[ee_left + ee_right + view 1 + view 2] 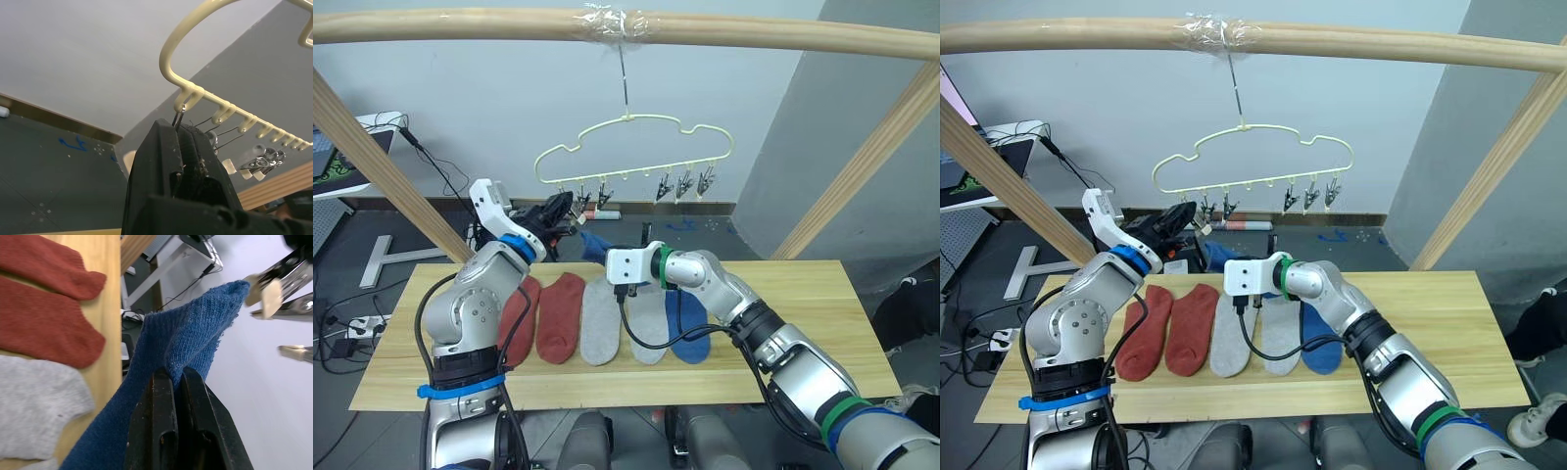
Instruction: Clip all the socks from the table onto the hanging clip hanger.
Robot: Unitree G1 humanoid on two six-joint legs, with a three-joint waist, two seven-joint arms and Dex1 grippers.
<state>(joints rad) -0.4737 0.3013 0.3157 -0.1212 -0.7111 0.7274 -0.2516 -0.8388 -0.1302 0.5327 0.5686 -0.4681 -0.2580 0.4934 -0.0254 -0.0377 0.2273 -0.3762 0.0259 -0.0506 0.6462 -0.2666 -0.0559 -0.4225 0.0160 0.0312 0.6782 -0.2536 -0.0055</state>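
The pale yellow-green clip hanger [636,122] hangs from the wooden pole. My left gripper [564,211] is raised at its leftmost clip [179,115] and is shut on that clip's handles. My right gripper [175,377] is shut on a blue sock [595,243] and holds it up above the table's back edge. The sock's tip sits right at the clip's pale pads [266,291]. On the table [803,294] lie two rust-red socks [561,315], two grey socks [601,323] and another blue sock [688,325], side by side.
A round wooden pole frame [460,24] spans overhead, with slanted legs at both sides. Several more clips [684,183] hang empty along the hanger. A desk and cables [352,328] stand off to the left.
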